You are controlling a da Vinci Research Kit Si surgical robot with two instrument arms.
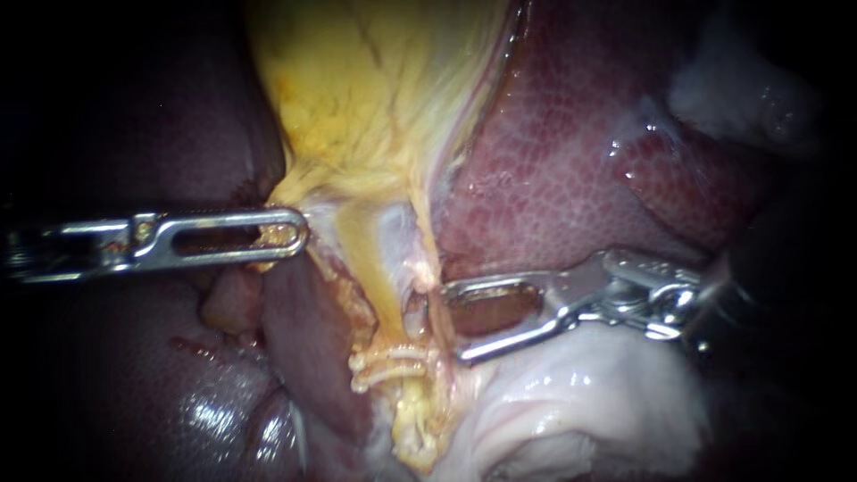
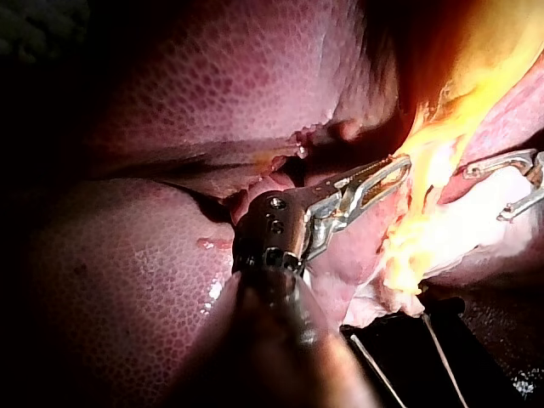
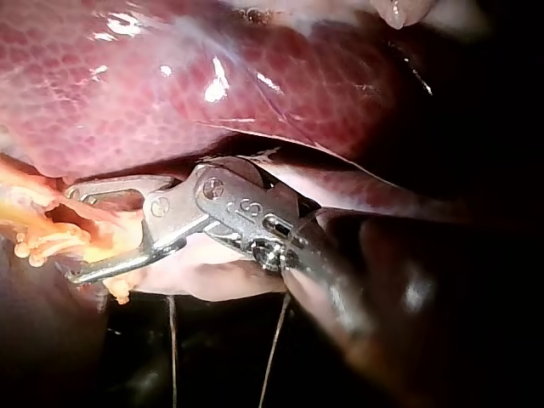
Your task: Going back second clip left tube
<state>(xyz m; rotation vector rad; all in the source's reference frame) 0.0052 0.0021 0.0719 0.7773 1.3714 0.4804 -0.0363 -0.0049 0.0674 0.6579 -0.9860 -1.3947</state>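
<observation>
1. My left instrument enters level. Its jaws are pressed together on the yellow lower edge of the gallbladder; tissue shows through the slot of the visible jaw. In the left wrist view the same jaws end at that yellow edge, with dark red liver on the side away from it.

2. My right instrument has its jaws spread, with a clear gap between the slotted jaw and the thin jaw. Both jaw tips lie just beside the yellow tube and hold nothing.

3. Two whitish clips cross the yellow tube side by side. They sit just ahead of the thin jaw's tip and outside the gap. I cannot tell from the endoscope view whether this is the left tube.

4. In the right wrist view the spread jaws flank yellow tissue, and the clips lie just past the tips.

5. Pale tissue lies under the right instrument's shaft. Liver lies on the slotted jaw's outer side.
</observation>
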